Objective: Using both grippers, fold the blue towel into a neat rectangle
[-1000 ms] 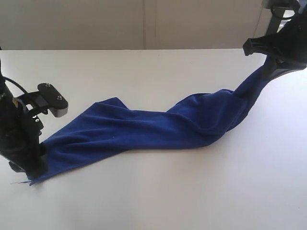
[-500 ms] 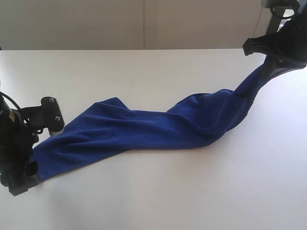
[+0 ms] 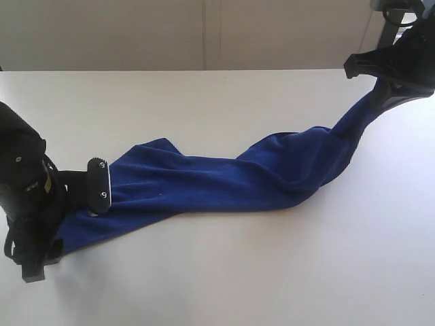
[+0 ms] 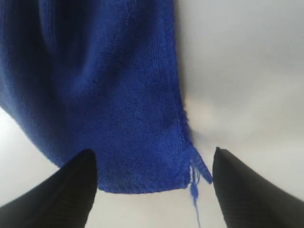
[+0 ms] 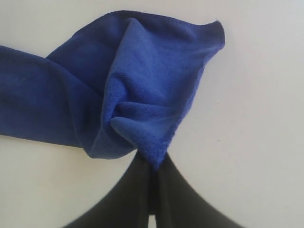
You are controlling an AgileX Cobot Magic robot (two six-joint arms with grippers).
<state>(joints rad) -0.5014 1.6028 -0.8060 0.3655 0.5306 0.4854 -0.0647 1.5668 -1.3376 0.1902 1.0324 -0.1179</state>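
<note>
The fuzzy royal-blue towel (image 3: 224, 180) lies rumpled lengthwise across the white table (image 3: 258, 272), one end raised off it. The black right hand (image 5: 152, 172) pinches that raised corner. The black left hand (image 4: 153, 164) stands wide around the other end, not gripping.

White tabletop (image 3: 224, 272); pale grey wall (image 3: 102, 34) behind, vertical seam (image 3: 204, 34); glare at right, maybe window light
</note>
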